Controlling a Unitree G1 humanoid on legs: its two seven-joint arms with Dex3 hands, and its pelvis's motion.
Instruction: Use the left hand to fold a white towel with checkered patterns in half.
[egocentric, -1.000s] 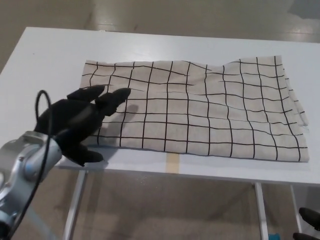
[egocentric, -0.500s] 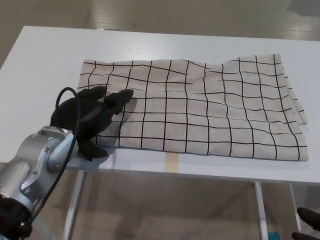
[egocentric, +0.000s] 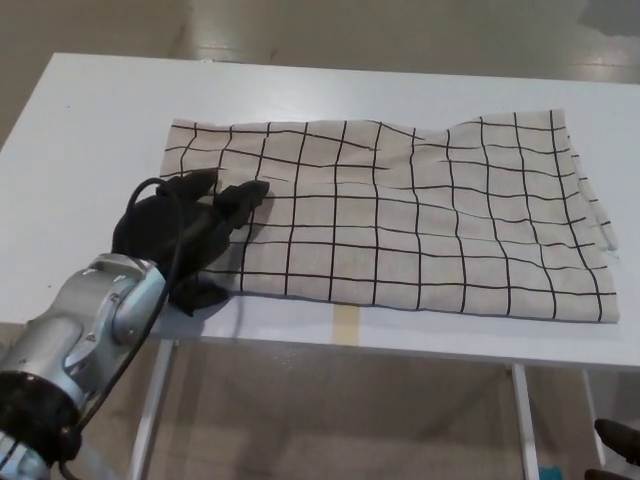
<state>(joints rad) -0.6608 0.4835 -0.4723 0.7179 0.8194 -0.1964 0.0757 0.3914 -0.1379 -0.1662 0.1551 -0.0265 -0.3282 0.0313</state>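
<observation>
— Where's the left hand (egocentric: 188, 232)?
— At the towel's (egocentric: 400, 215) near-left corner, fingers (egocentric: 243, 199) spread and hovering over the cloth, thumb down by the front edge. Released, gripping nothing.
— And the towel?
— On the white table (egocentric: 90, 130), already doubled, layered edges showing at its right end. White with a black grid, a bit rippled along the far side.
— The right hand (egocentric: 615, 440)?
— Only a dark sliver below the table's right end; can't tell its state.

Bright, even overhead light; soft shadow under left hand (egocentric: 185, 235); image sharp, no glare
</observation>
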